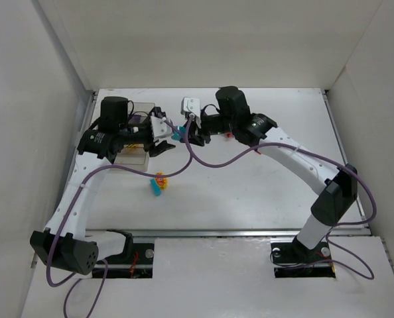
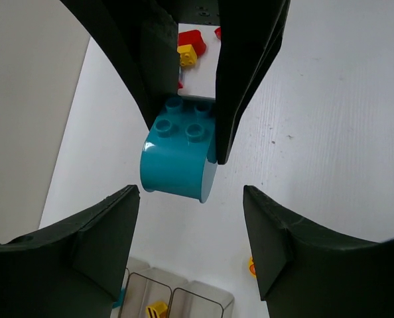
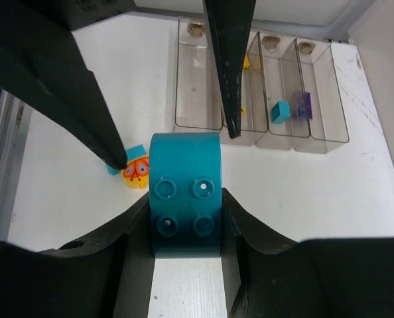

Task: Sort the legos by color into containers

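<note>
Tray [image 3: 197, 86] compartments hold cyan lego [image 3: 280, 111], purple lego [image 3: 303, 105] — right gripper [image 3: 185, 222] clamps teal brick [image 3: 184, 175], left gripper [image 2: 190, 209] gapes.

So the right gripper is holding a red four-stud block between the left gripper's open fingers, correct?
Not red: the block is teal. The right wrist view shows it plainly, with the right gripper shut on its studded end. The rest stands: the left gripper has its jaws open on either side of the block's other end.

Tray [image 3: 327, 142] far left on table [image 1: 263, 189]; brick cluster [image 1: 158, 183] before it; single bricks [image 3: 281, 111] inside tray compartments.
</note>
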